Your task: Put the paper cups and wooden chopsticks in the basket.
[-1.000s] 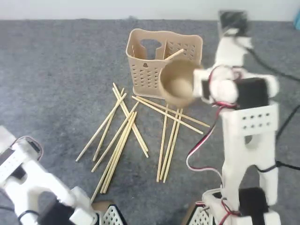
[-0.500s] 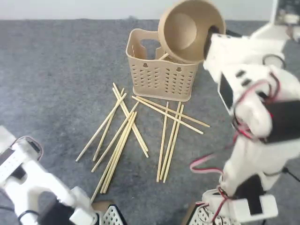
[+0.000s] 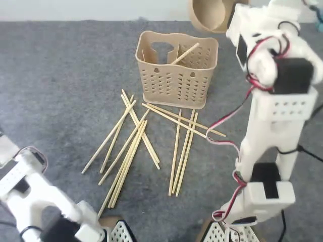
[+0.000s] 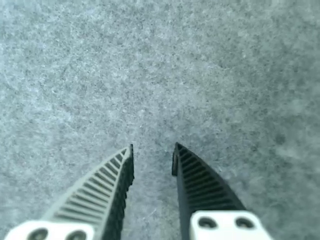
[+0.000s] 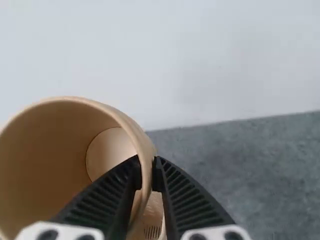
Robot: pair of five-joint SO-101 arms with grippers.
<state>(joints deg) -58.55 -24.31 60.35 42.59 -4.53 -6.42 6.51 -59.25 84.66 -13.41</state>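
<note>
Two arms stand at the near side of a grey carpeted table [image 3: 60, 75]. The left arm [image 3: 35, 201] sits low in the near left corner of the high view. In its wrist view the left gripper [image 4: 152, 150] points down at bare carpet, its two ribbed fingers [image 4: 112, 182] spread a little apart with nothing between them.

Toward the middle, the wooden chopsticks [image 3: 132, 146] lie loose on the carpet in front of the basket. One bunch fans out aslant on the left, several sticks crossing one another. A second bunch [image 3: 180, 151] lies nearly straight, pointing toward the basket, with two long sticks laid across its far ends. There are perhaps a dozen or more in all, though the overlaps make a sure count hard.

Behind them the basket [image 3: 171, 83] stands upright, beige, with perforated walls and a divider inside. A single chopstick [image 3: 184, 53] leans aslant in it, its upper end toward the right rim.

Farther right, and higher, the paper cup [image 3: 208, 15] hangs in the air beyond the basket's far right corner, tipped on its side with its mouth toward the basket and cut off by the top edge of the high view. The right arm [image 3: 275, 101] rises tall from its base at the near right. The right gripper [image 5: 146, 167] pinches the cup's wall at the rim, one finger inside and one outside, with the white wall [image 5: 200, 50] behind it.
</note>
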